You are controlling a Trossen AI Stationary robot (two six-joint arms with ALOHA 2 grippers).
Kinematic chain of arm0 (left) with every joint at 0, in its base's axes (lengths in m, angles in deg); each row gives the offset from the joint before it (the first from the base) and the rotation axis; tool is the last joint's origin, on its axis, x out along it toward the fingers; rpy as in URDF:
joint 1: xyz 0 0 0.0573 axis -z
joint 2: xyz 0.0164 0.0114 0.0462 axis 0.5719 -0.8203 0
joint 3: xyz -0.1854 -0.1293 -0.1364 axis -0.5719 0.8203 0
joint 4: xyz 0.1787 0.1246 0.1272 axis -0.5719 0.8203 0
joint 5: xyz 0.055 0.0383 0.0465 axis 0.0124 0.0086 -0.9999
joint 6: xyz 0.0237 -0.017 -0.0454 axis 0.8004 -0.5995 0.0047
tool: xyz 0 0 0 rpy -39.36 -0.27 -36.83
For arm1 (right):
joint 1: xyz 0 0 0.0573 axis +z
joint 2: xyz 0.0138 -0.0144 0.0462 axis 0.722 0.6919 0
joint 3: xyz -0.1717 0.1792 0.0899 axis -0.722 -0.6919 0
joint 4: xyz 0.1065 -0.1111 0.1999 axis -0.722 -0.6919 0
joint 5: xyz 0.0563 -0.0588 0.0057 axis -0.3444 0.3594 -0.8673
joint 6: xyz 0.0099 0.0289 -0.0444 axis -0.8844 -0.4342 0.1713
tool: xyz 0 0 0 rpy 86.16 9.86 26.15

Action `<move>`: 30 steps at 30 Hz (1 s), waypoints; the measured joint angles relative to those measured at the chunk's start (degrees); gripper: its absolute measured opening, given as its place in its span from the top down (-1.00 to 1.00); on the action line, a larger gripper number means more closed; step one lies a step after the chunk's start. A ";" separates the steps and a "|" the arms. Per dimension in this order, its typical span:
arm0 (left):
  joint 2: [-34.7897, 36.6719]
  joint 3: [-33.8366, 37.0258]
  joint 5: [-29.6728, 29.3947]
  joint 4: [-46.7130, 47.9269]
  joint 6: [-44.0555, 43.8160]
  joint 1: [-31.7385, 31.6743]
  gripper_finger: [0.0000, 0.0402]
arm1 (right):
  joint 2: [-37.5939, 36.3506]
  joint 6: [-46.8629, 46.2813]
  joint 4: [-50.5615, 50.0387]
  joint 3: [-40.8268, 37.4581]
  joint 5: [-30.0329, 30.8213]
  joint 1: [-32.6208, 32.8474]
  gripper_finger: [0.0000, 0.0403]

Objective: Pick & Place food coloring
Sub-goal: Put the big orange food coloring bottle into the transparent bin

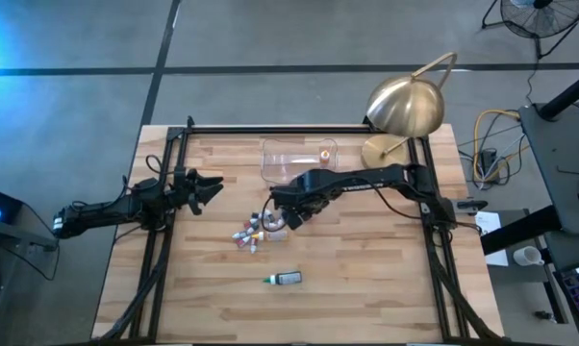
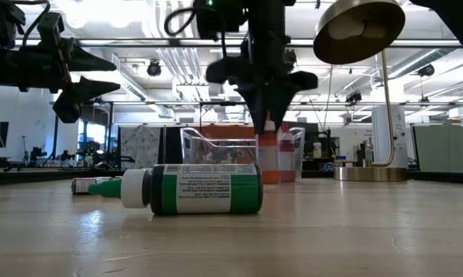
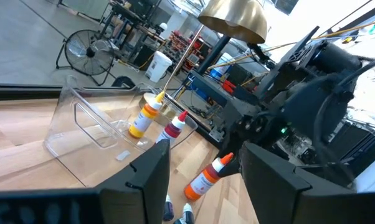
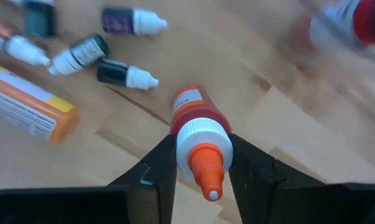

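1. One orange bottle [image 4: 197, 134] of food coloring sits pinched between the right gripper [image 4: 200, 163]'s two fingers, clamped at the white collar just under the orange tip, and it hangs clear of the wood beside the pile of bottles [image 1: 253, 232].
2. Good grip so far. My read is the carry comes next: keep the fingers snug on that collar, lift straight, and swing across to the clear tub [image 1: 299, 160] just behind. The bottle looks slick and top-heavy, so a slow, level move should stop it pivoting.
3. Release low inside the tub walls rather than from height. An orange-capped bottle [image 1: 324, 153] already stands in there and could be knocked over.
4. The left gripper [image 1: 210, 188] waits near the table's left edge, its fingers spread and holding nothing.
5. Nearest the front edge, a green bottle [image 2: 193, 188] lies on its side, alone on the wood, well apart from the pile.
6. The surface is a pale butcher-block table [image 1: 366, 288] with a dark frame along its edges.
7. Farther back, a brass lamp [image 1: 405, 106] stands at the far right corner.
8. Beyond that, an open workshop: a standing fan [image 3: 88, 50], shelving, maybe benches, too hazy to say more.
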 joint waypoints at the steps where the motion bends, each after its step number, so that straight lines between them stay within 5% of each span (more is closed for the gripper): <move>1: -0.01 0.00 0.00 0.00 -0.02 -0.02 0.17 | -0.16 0.67 -0.08 1.03 0.35 -0.01 0.45; 12: 0.00 0.00 0.00 0.00 -0.02 -0.02 0.17 | -0.93 2.50 -6.03 21.25 12.22 -3.07 0.46; 17: -0.02 0.00 0.02 0.00 -0.01 0.00 0.17 | -0.74 3.85 -5.49 19.91 12.74 -9.66 0.45; 22: 0.00 0.00 0.00 0.00 -0.02 0.00 0.17 | -0.73 7.38 -1.37 15.32 6.46 -15.87 0.44; 30: 0.00 0.00 0.00 0.00 -0.01 -0.01 0.17 | -0.63 11.40 1.27 7.56 5.31 -18.24 0.43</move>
